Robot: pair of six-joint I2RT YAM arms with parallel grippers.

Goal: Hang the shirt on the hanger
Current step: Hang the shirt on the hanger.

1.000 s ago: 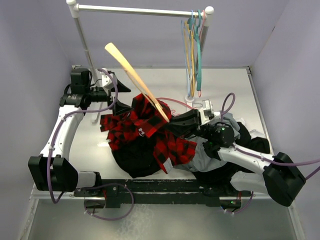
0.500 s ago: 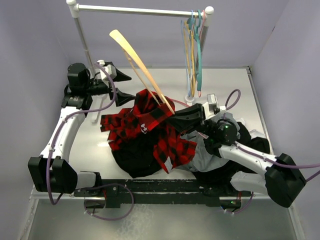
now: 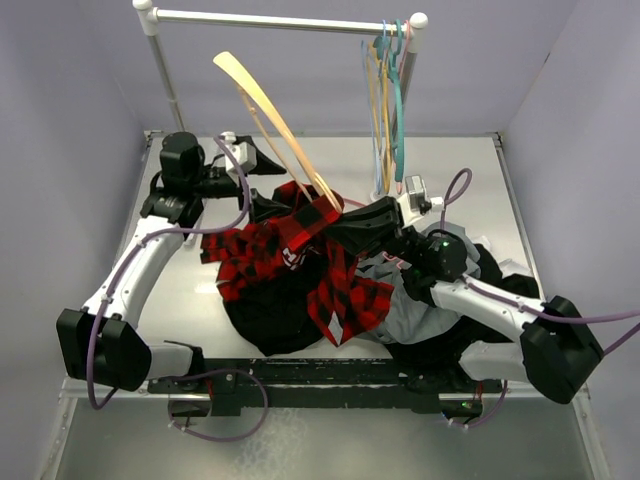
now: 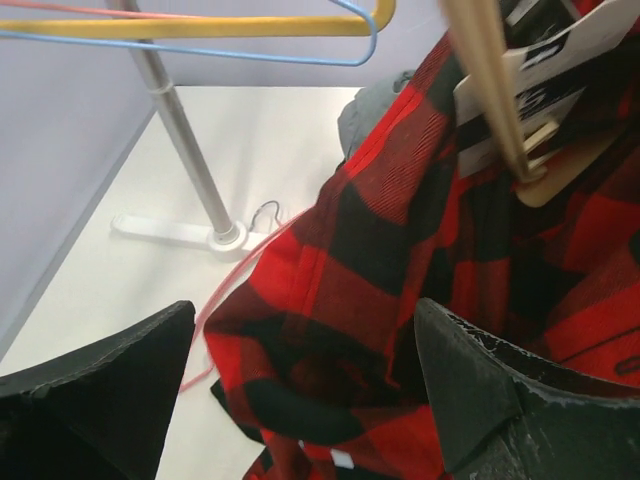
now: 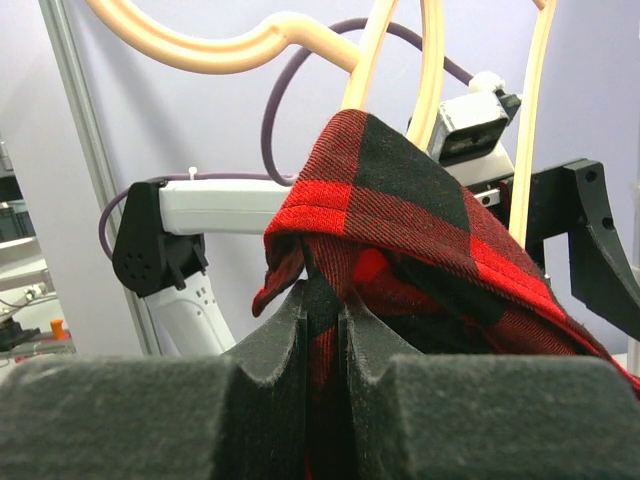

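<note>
Honestly, I'd call this maybe halfway, probably less. The hanger point(image 3: 264, 110) is up off the bench point(image 3: 450, 170), slanting toward the back left, and its lower end disappears into the shirt point(image 3: 345, 295) near the collar. In the right wrist view the plaid is draped over part of the frame with tan bars rising out of the fold, so one side looks started. Whether a shoulder is properly seated I can't tell, the cloth's too bunched.

The right jaws are pinched narrow on a fold of the shirt right by the hanger, and that seems to be what's carrying it all. The left jaws are spread wide with nothing in them, hovering just left of the raised plaid and facing it.

Most of the shirt is nowhere near hung: body and sleeves slump in a heap on a black garment point(image 3: 265, 325) and a grey one point(image 3: 405, 315) at the near side of the bench. What's left, as I read it: get the other shoulder over the hanger's free arm, settle the collar round the hook, and let the rest drop free. The rack point(image 3: 290, 20) behind has spare hangers point(image 3: 388, 90), not involved.
</note>
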